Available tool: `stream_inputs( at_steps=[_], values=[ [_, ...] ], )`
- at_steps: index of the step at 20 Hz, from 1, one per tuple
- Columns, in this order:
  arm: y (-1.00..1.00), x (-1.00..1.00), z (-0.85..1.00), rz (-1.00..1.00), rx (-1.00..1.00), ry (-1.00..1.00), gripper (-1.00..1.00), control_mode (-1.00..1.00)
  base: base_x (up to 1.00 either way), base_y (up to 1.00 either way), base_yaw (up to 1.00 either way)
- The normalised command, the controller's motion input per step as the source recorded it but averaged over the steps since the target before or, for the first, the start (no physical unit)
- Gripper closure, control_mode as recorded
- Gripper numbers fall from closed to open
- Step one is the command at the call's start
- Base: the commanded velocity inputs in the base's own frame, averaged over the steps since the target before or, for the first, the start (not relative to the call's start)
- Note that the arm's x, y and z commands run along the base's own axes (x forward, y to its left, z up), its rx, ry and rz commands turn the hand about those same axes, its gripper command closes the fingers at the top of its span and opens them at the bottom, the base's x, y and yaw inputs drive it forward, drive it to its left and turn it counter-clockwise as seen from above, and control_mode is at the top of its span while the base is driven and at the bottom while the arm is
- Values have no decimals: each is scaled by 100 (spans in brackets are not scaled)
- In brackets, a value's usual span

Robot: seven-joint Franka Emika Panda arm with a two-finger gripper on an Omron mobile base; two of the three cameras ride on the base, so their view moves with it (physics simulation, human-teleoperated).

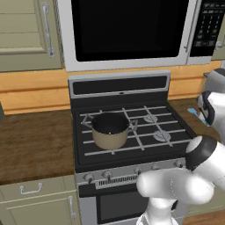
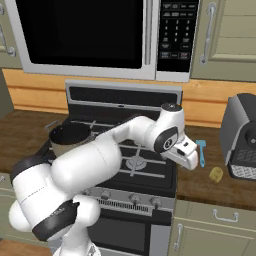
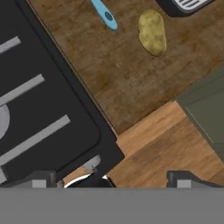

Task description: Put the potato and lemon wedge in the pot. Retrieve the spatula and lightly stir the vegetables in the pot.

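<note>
Gripper: the gripper (image 3: 111, 178) has its jaws spread wide and nothing between them; it hangs over the stove's near right corner, pointing down at the counter edge and floor, which looks like an approach toward the items on the right, not a grasp.
Potato: the potato (image 3: 152, 32) lies alone on the counter (image 3: 131, 78) right of the stove, near the dark appliance; it also shows in the right base view (image 2: 216, 174). It is well apart from the gripper and not yet in the pot.
Spatula: the spatula (image 3: 105, 15) lies flat just left of the potato, between it and the stove (image 3: 39, 113), not touching either.
Pot: the pot (image 1: 110, 129) sits on the left burner, upright, inside dark and seemingly empty, ready to receive food.
Lemon wedge: cannot be made out.
Appliance: the dark appliance (image 2: 241, 136) stands at the far right.
Writing: the microwave (image 2: 95, 37) keypad is too blurred to read; no brand legible anywhere.
</note>
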Motion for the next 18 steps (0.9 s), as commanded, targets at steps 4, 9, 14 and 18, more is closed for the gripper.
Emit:
stream_inputs(
  at_steps=[4, 9, 14, 18],
  values=[
    [-100, 1, -34, -6, 1, 1, -100, -100, 0, 0, 0],
    [-94, 14, -40, -1, 1, 0, -100, -100, 0, 0, 0],
    [-53, 51, -32, 2, 2, 0, -100, -100, 0, 0, 0],
    [-37, 59, -25, 7, 0, 0, -100, -100, 0, 0, 0]
  ],
)
